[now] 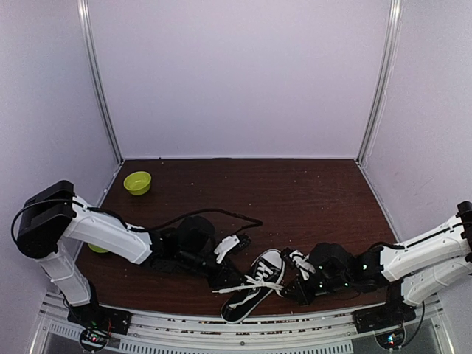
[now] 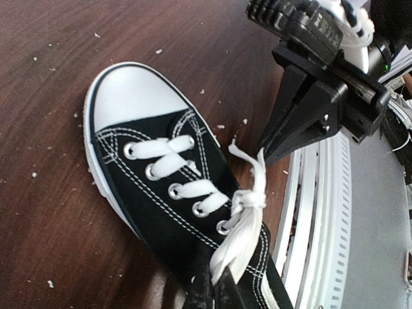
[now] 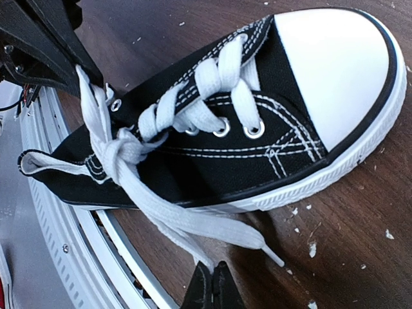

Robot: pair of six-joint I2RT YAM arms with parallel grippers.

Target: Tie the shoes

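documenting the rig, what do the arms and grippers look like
The left arm and right arm: white shells, black joints and wrists. A black cable loops over the left one; green lights dot the right wrist. The left gripper and right gripper: black, tapered fingers.

Black sneaker (image 3: 212,161) on the brown table (image 3: 360,212), white toe cap (image 3: 335,71) upper right, heel end over the white rail (image 3: 64,251). White laces (image 3: 212,84) bunch into a loose knot (image 3: 119,151). Right gripper (image 3: 210,273), fingers pressed together, pinches a strand at bottom; left gripper (image 3: 67,55) pinches another strand top left. Pale crumbs (image 3: 312,248) nearby.
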